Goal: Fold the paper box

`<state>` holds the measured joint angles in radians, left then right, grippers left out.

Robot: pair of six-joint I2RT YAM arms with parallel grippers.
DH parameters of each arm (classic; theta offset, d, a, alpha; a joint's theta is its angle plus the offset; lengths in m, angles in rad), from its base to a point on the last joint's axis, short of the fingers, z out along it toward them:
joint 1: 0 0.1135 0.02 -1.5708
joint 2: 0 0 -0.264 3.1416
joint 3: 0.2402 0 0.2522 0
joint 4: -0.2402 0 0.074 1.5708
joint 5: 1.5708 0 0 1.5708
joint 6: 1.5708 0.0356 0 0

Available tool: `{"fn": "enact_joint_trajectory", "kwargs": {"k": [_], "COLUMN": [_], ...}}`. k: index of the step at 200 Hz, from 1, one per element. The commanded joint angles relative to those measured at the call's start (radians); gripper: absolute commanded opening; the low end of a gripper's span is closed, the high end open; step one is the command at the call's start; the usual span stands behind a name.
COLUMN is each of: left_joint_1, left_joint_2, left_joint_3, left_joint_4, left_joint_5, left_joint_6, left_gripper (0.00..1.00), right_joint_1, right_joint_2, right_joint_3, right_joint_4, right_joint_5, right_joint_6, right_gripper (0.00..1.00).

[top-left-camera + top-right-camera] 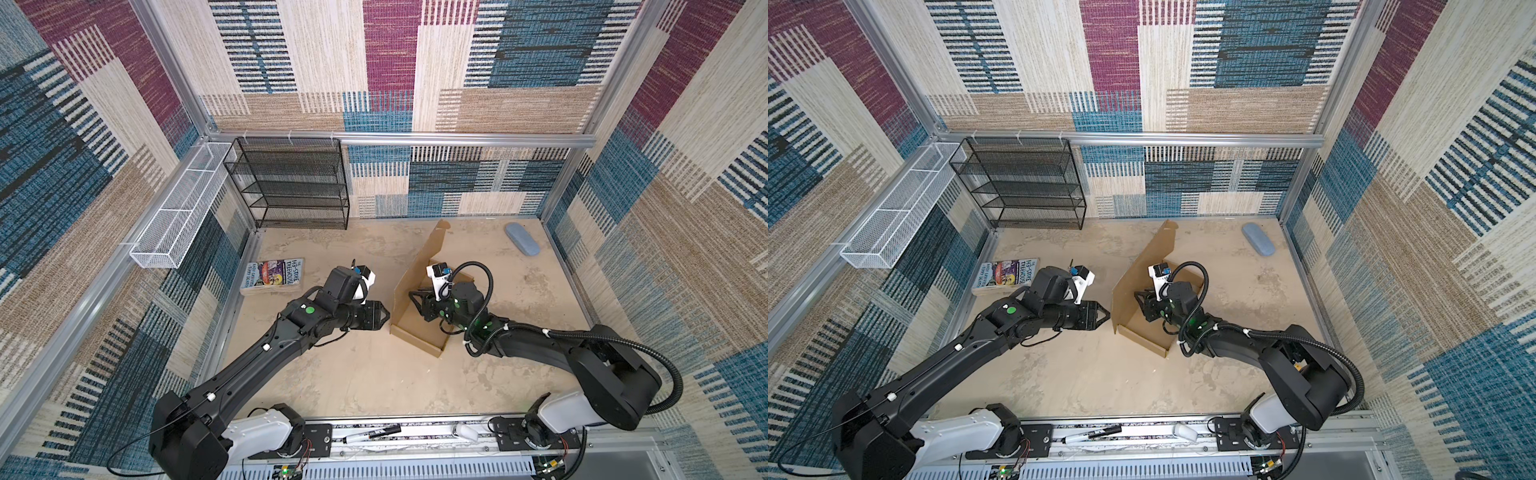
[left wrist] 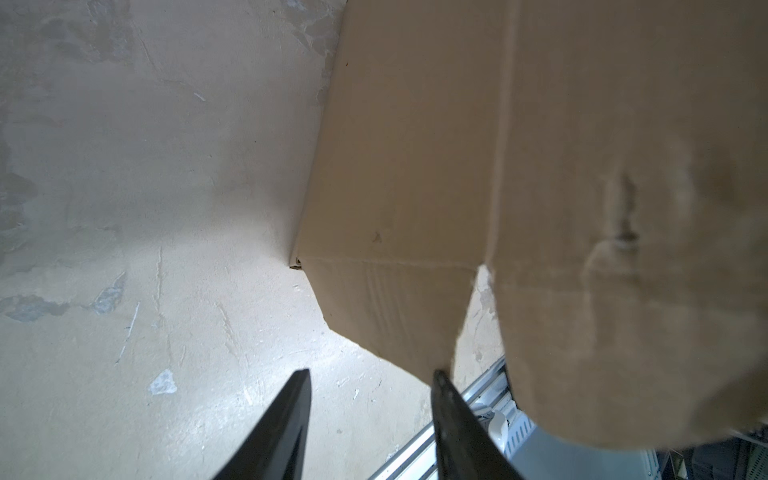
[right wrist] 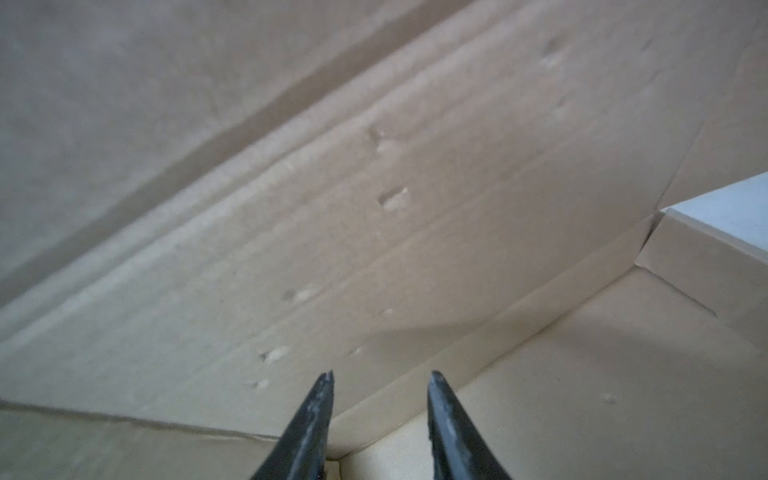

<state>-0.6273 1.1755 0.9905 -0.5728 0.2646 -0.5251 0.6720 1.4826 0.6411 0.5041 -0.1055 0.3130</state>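
Note:
The paper box (image 1: 415,274) (image 1: 1138,270) is brown cardboard, partly folded, in the middle of the floor. One tall panel stands up on its left side, and a low wall (image 1: 415,341) runs along its near side. My left gripper (image 1: 386,318) (image 1: 1106,311) is open just outside the box's near left corner. In the left wrist view one fingertip (image 2: 440,378) touches the edge of a small cardboard flap (image 2: 395,311), and nothing lies between the fingers of my left gripper (image 2: 372,371). My right gripper (image 1: 413,298) (image 3: 381,374) is open inside the box, pointing at the crease under the tall panel (image 3: 415,208).
A colourful book (image 1: 272,276) lies at the left wall. A black wire shelf (image 1: 291,183) and a white wire basket (image 1: 178,208) stand at the back left. A blue-grey case (image 1: 522,239) lies at the back right. A marker (image 1: 372,434) rests on the front rail.

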Motion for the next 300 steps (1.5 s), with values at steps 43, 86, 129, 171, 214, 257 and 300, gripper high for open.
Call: {"fn": "enact_joint_trajectory", "kwargs": {"k": [43,86,129,171,214,257,300], "left_joint_1": [-0.018,-0.028,-0.032,-0.034,-0.034,-0.034,-0.033], "left_joint_2": [-0.003,0.030,0.069,0.091,0.121,0.160,0.176], "left_joint_3": [-0.021,-0.014,0.018,0.034,0.051,0.104,0.183], "left_joint_4": [0.044,0.075,0.081,0.083,0.074,0.032,-0.058], "left_joint_5": [-0.009,-0.041,-0.100,-0.138,-0.183,-0.249,-0.262], "left_joint_6": [-0.036,-0.034,-0.029,-0.024,0.007,0.120,0.295], "left_gripper": [0.50,0.49,0.42,0.20,0.10,0.02,0.00], "right_joint_1": [0.000,0.000,0.000,0.000,0.000,-0.016,-0.177], "right_joint_2": [0.024,0.025,0.022,-0.005,-0.089,-0.235,-0.298], "right_joint_3": [0.022,0.025,0.025,0.021,0.013,0.025,0.153], "right_joint_4": [0.024,0.022,0.024,0.003,-0.058,-0.194,-0.422], "right_joint_5": [-0.027,-0.029,-0.028,-0.004,0.058,0.195,0.204], "right_joint_6": [0.000,-0.001,0.001,-0.010,-0.037,-0.104,-0.173], "right_gripper": [0.40,0.40,0.40,0.39,0.46,0.59,0.65]}}
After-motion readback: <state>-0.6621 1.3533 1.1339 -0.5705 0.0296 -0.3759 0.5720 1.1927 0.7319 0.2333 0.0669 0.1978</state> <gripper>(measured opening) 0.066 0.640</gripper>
